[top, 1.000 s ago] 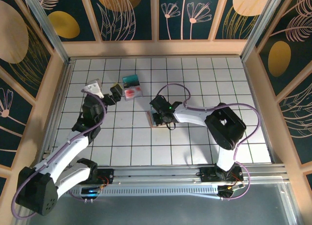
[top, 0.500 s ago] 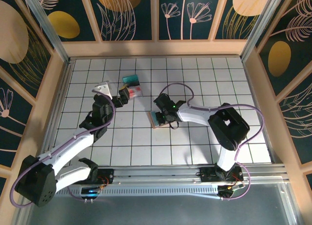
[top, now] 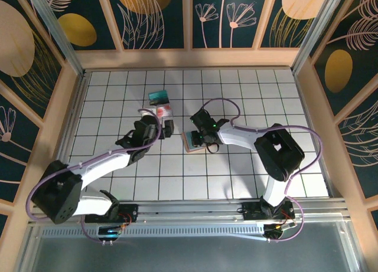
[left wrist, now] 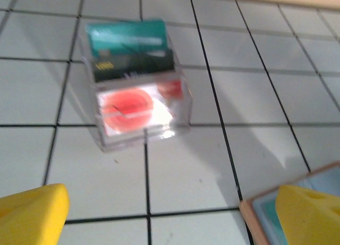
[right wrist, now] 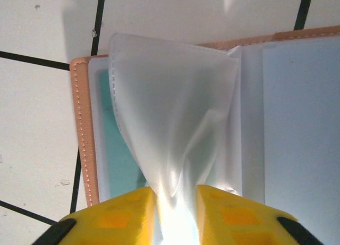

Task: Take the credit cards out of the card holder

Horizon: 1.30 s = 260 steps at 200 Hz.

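The tan-pink card holder (top: 189, 144) lies open mid-table. My right gripper (top: 201, 137) sits over it, shut on a clear plastic sleeve (right wrist: 175, 123) that it pinches and lifts from the holder (right wrist: 81, 128). Under that sleeve a teal card (right wrist: 119, 154) shows in the left pocket. Just beyond the holder lie the removed credit cards (top: 160, 105): teal (left wrist: 126, 35), dark (left wrist: 133, 67) and red-and-white (left wrist: 133, 109), seemingly in a clear case. My left gripper (top: 166, 129) hovers open between these cards and the holder (left wrist: 260, 216), its yellow fingertips (left wrist: 32, 213) wide apart with nothing between them (left wrist: 170, 218).
White tiled table (top: 236, 95) with black grid lines, fenced by wooden walls on the left, back and right. Open floor lies right of and in front of the holder. The purple cables of both arms loop above the table.
My left arm swung right and toward the holder, from beside the card stack to just in front of it. My right gripper stayed on the holder, shifting slightly.
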Tool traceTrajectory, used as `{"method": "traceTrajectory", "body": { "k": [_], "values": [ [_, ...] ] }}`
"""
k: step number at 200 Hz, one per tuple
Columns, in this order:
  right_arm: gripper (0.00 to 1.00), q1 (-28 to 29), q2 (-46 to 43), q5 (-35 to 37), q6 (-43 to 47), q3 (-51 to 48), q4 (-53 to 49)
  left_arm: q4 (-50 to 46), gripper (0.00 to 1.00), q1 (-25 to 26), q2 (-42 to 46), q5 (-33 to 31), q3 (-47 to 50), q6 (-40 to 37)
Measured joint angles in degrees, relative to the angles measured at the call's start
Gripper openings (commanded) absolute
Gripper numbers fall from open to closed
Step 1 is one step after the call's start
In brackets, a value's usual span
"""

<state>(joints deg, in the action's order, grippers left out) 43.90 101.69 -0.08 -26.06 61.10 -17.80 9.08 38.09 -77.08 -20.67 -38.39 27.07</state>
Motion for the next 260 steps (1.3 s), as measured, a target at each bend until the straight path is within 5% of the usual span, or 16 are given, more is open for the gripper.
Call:
{"method": "traceTrajectory", "body": {
  "k": [88, 260],
  "values": [
    [0.32, -0.8, -4.9, 4.7, -2.6, -1.5, 0.0, -0.4, 0.99, 3.9, -8.4, -1.1, -1.8, 6.7],
    [0.31, -11.3, -7.8, 5.0, -3.0, -9.0, 2.4, -3.8, 0.99, 9.1, -23.7, -4.1, -10.5, 4.0]
  ]
}}
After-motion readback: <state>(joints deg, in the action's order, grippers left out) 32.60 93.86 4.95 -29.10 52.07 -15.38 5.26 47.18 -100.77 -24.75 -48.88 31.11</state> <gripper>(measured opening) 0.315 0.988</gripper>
